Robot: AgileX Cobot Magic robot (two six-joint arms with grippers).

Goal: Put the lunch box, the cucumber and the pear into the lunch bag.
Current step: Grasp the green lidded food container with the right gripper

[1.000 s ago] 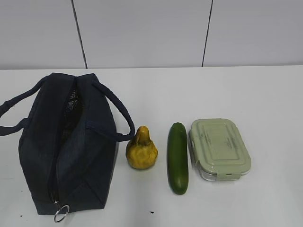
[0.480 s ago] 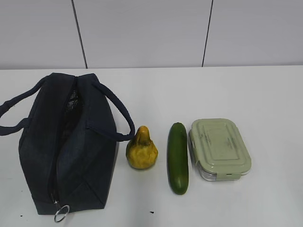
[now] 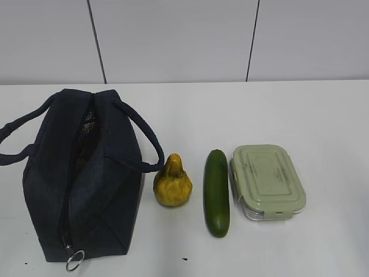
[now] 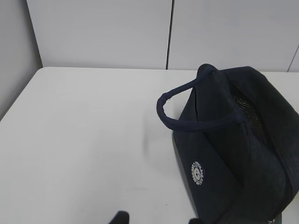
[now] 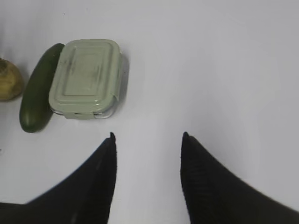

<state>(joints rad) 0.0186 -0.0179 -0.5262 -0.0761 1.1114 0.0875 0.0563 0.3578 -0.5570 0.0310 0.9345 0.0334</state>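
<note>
The navy lunch bag (image 3: 81,179) stands at the left with its top zipper open; the left wrist view shows its side and one handle (image 4: 233,154). The yellow-brown pear (image 3: 172,182), the dark green cucumber (image 3: 216,192) and the lunch box (image 3: 267,180) with its sage-green lid lie in a row to its right. The right wrist view shows the lunch box (image 5: 88,77), cucumber (image 5: 39,88) and part of the pear (image 5: 9,80). My right gripper (image 5: 147,136) is open and empty, right of and nearer than the lunch box. My left gripper (image 4: 156,218) shows only its two tips, apart and empty, left of the bag.
A white table (image 3: 288,109) carries everything, with a pale panelled wall (image 3: 173,40) behind. The bag's metal ring pull (image 3: 74,260) hangs at its near end. No arm shows in the exterior view.
</note>
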